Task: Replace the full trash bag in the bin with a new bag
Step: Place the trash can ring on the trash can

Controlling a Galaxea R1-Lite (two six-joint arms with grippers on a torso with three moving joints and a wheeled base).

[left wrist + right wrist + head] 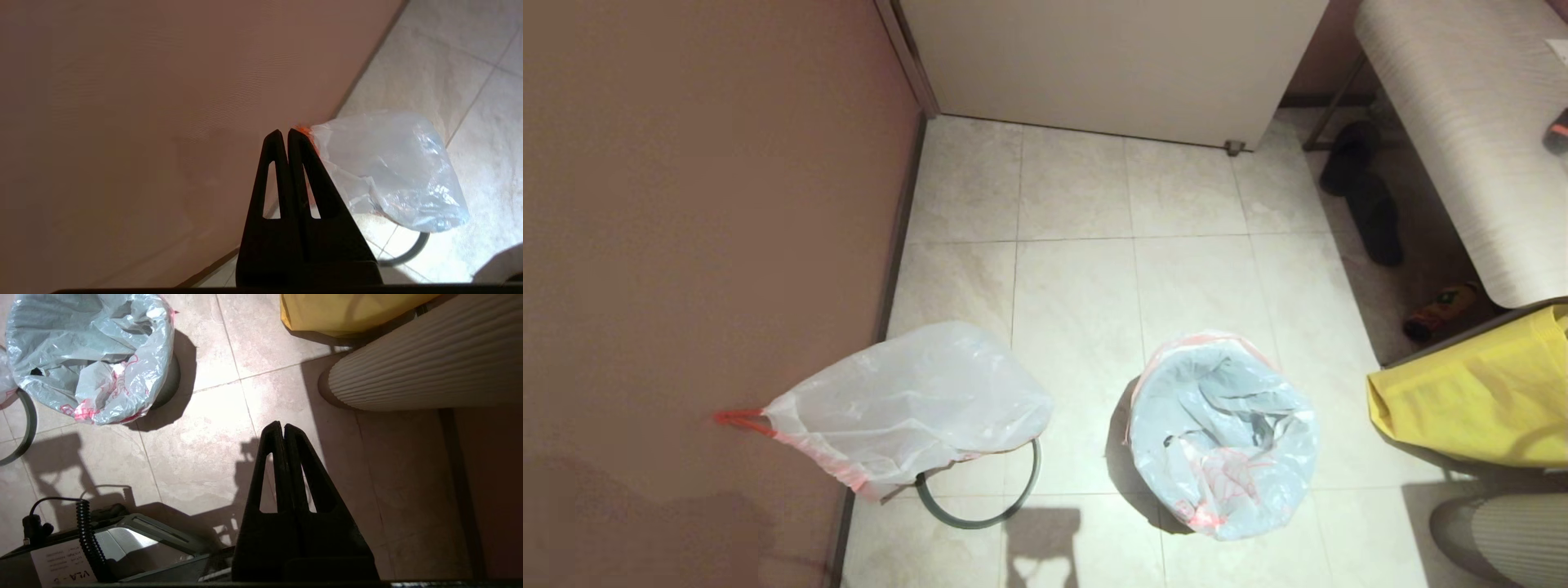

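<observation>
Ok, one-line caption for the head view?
New bag lines the bin; full trash bag lies by the wall on the grey rim ring.

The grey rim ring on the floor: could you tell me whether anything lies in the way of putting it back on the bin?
Yes. The full trash bag lies across the far part of the grey rim ring, by the wall. The bin, lined with the new bag, stands apart with bare tile between.
</observation>
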